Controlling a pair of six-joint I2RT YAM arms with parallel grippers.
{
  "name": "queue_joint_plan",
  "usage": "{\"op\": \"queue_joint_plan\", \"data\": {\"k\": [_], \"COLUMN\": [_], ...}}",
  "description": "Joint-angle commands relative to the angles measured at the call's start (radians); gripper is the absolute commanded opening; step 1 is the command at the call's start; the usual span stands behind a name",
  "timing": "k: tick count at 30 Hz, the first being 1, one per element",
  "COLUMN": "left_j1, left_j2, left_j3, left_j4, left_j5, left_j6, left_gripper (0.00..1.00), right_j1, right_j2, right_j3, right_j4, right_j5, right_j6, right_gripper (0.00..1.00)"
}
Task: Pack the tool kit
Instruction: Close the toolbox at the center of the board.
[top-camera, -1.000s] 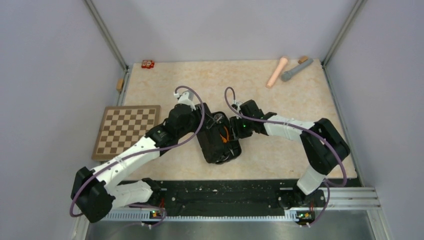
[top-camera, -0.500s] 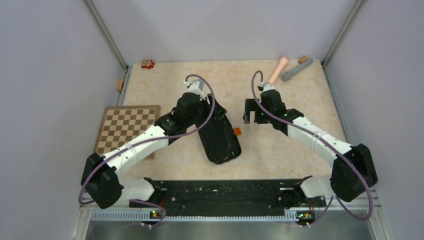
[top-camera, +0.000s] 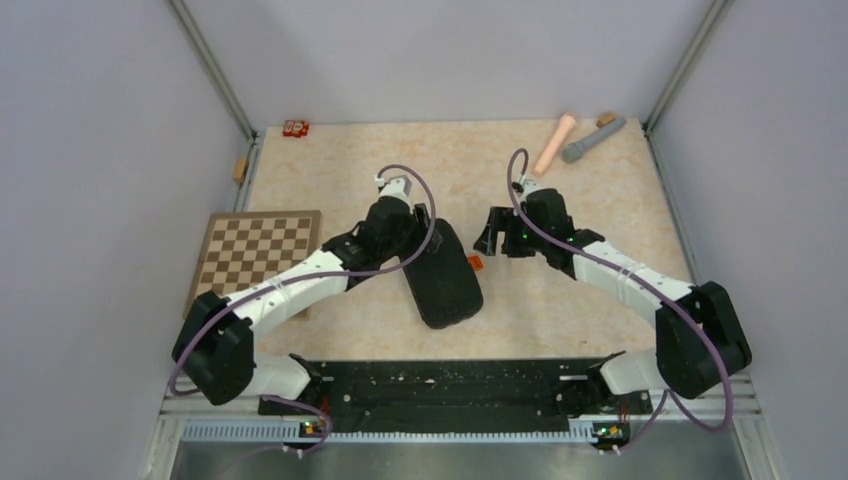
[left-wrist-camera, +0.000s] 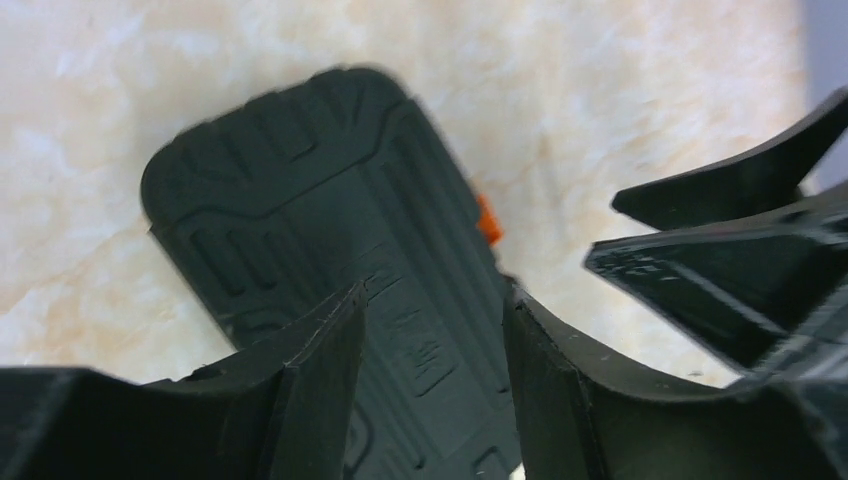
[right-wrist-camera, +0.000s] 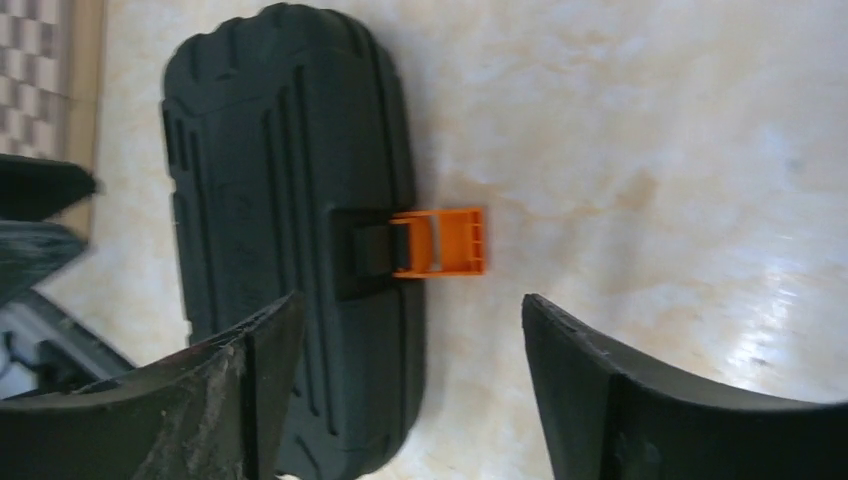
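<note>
On the marbled beige tabletop (top-camera: 560, 312), a ribbed black case (top-camera: 443, 285) lies closed, orange latch (right-wrist-camera: 440, 241) jutting; left fingers (left-wrist-camera: 320, 380) and right fingers (right-wrist-camera: 620, 400) spread, empty. Only overhead shows the pink cylinder (top-camera: 553, 143).

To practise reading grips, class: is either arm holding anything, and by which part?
Nothing held: both arms' jaws open, left over the closed case, right near its orange latch.

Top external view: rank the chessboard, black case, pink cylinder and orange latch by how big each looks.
Largest to smallest:
1. chessboard
2. black case, clearly narrower than the board
3. pink cylinder
4. orange latch, only a tiny tab at the case's edge
</note>
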Motion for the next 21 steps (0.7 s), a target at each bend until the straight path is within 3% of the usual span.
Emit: {"op": "queue_joint_plan", "data": {"k": [1, 9, 15, 21], "left_j1": [0.000, 0.000, -0.001, 0.000], "left_j2": [0.063, 0.093, 0.132, 0.124], "left_j3": [-0.022, -0.008, 0.036, -0.039], "left_j4": [-0.086, -0.146, -0.204, -0.228], "left_j5": [-0.040, -0.035, -0.020, -0.048], "left_j6": [0.011, 0.027, 0.071, 0.055], "left_gripper": [0.56, 0.52, 0.46, 0.25], "right_j1": [-0.007, 0.071, 0.245, 0.264], "right_j2": [0.106, 0.274, 0.390, 0.389], "right_j3": [-0.029, -0.076, -0.049, -0.053], "right_j4": [0.221, 0.294, 0.380, 0.428], "right_j5": [-0.252, -0.341, -0.313, -0.257], "right_j6": [0.124, 0.231, 0.319, 0.335], "right_gripper": [0.71, 0.42, 0.36, 0.32]}}
